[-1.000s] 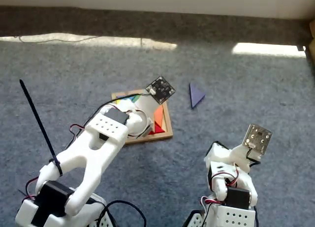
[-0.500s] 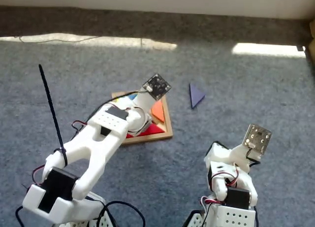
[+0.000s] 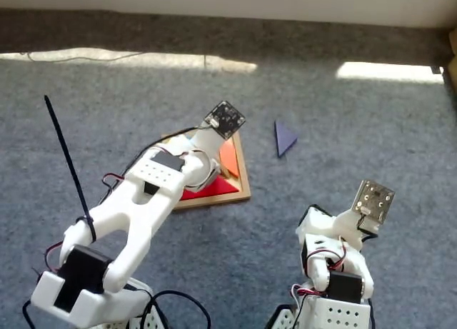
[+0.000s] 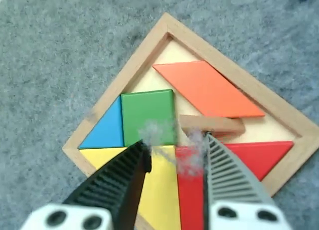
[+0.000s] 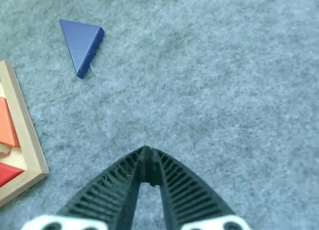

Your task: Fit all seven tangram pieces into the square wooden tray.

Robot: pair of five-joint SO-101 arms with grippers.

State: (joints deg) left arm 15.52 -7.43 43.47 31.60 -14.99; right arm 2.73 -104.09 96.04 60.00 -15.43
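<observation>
The left claw (image 4: 175, 146) hangs over the tray (image 4: 124, 75) with its jaws apart and nothing between them; grey fluff clings to the tips. In the tray lie an orange parallelogram (image 4: 209, 88), a green square (image 4: 148, 117), a light-blue triangle (image 4: 107, 132) against the square's side, a yellow piece (image 4: 162, 190) and a red piece (image 4: 259, 152). A small wood-coloured piece (image 4: 212, 125) lies between the parallelogram and the red piece, and bare tray floor shows around it. The dark-blue triangle (image 3: 284, 138) lies flat on the grey carpet (image 3: 371, 129), outside the tray and near its side. The right claw (image 5: 148, 152) is drawn back close to its base, above bare carpet and well apart from the triangle, with its jaws together on nothing.
</observation>
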